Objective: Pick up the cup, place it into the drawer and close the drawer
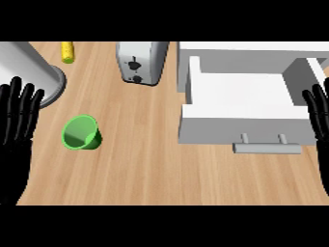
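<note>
Head view shows the green cup (81, 133) on the wooden counter (153, 169), left of centre, its open mouth visible. Near it at the left edge the left hand (10, 120) rests with fingers straight and spread, holding nothing. Well to the right the white drawer (238, 94) stands pulled open, the right hand (327, 116) beside it, fingers likewise straight. A toaster (142, 62), a yellow object (68, 52) and a grey cylinder (17, 67) stand farther back.

A green cup (81, 133) stood upright on the wooden counter (159, 173), left of the open white drawer (241, 103). Both black hands, left (10, 120) and right (328, 120), rested open at the edges.
</note>
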